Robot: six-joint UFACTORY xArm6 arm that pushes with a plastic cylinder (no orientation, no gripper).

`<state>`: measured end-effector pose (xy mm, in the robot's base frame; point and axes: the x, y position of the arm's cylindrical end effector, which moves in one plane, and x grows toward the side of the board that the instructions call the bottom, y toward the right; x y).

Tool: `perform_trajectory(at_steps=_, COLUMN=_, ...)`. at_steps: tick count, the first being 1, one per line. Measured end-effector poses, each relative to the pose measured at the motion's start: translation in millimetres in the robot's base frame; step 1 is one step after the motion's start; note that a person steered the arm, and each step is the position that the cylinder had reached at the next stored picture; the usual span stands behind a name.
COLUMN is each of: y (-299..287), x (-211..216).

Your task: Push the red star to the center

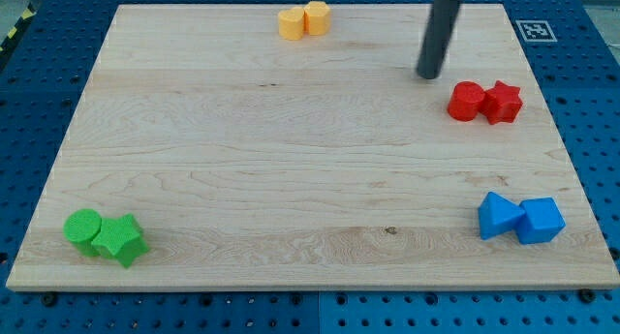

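Red star (503, 102): view's right, touching red cylinder (466, 102).
Tip (427, 75): my tip, no jaws, holding nothing, near the cylinder, up-left.

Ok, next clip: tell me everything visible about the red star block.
The red star is a small, chunky block with blunt points, matte like painted wood or plastic. It lies flat on the wooden board near the view's right edge, in the upper half, well off centre. Its left side touches a red cylinder. My tip is up and to the view's left of the pair, not touching either one.
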<state>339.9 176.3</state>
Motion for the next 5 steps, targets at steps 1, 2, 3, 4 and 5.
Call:
perform_trajectory(at_steps=1, y=13.3, x=0.0)
perform_trajectory(at_steps=2, y=24.4, x=0.0)
perform_trajectory(at_steps=3, y=58.7, x=4.2)
perform_trajectory(at_steps=4, y=73.3, x=35.5)
perform_trajectory(at_steps=5, y=78.9, x=62.8)
